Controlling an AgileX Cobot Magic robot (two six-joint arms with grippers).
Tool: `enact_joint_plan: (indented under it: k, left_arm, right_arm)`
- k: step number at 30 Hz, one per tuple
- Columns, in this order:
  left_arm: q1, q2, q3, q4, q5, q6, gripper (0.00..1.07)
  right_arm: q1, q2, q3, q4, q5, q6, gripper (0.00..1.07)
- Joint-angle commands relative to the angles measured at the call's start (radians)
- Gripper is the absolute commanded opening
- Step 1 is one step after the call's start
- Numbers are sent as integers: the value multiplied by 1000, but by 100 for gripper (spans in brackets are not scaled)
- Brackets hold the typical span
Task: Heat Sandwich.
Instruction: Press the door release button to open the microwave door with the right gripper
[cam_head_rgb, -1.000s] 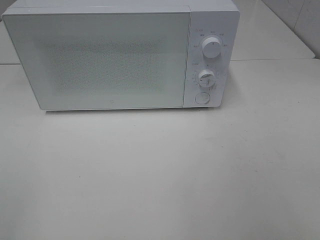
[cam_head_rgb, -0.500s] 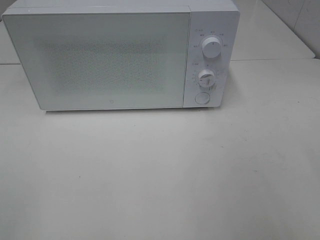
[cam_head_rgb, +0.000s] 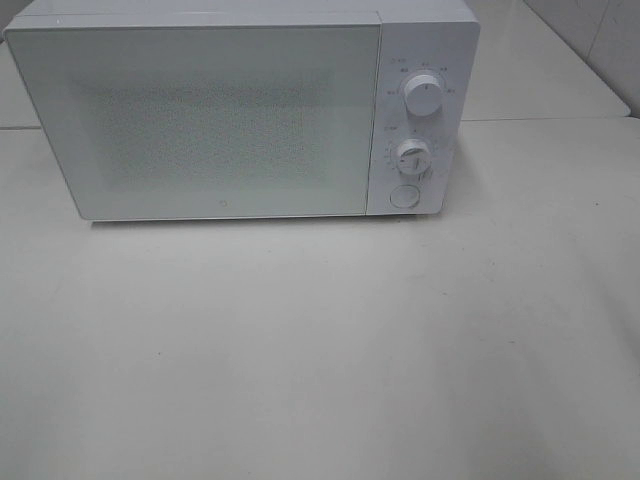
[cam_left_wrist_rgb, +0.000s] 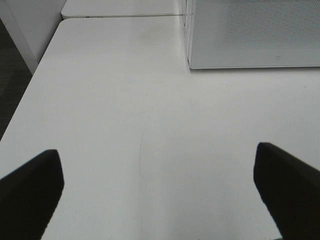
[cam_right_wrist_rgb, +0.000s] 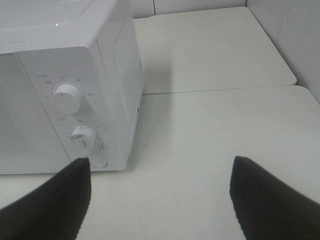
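sandwich not in view | microwave (cam_head_rgb: 200, 120) shut | left hand (cam_left_wrist_rgb: 157, 165) wide open, empty | right hand (cam_right_wrist_rgb: 160, 165) open, empty, nearer door button (cam_right_wrist_rgb: 98, 161)

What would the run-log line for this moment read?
microwave door: shut | sandwich: not in view | left gripper: open, empty, above table | right gripper: open, empty, above table

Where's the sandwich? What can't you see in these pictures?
- Sandwich: in no view. Whether it is inside the microwave cannot be told, because its speckled door hides the inside.
- Dial labels: too small, exterior high view.
- Left gripper, right gripper: only fingertips show, cut off by the wrist views' edges; absent from the high view.
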Motion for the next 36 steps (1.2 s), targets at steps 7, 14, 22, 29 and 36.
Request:
enact_joint_plan:
  k: [7, 14, 22, 29, 36]
  left_arm:
    - [0, -21, 4, -5, -8, -1, 99]
    - [0, -21, 4, -5, -8, -1, 99]
    - [0, -21, 4, -5, -8, -1, 99]
    - [0, -21, 4, -5, -8, -1, 99]
    - [0, -21, 4, -5, -8, -1, 99]
  right_arm:
    - [-6, 213, 2, 2, -311, 2, 74]
    - [-6, 341, 3, 1, -468, 1, 74]
    - [-5, 482, 149, 46, -780, -52, 74]
    - [100, 571, 199, 138, -899, -112, 74]
    - [338, 738, 198, 366, -1054, -276, 74]
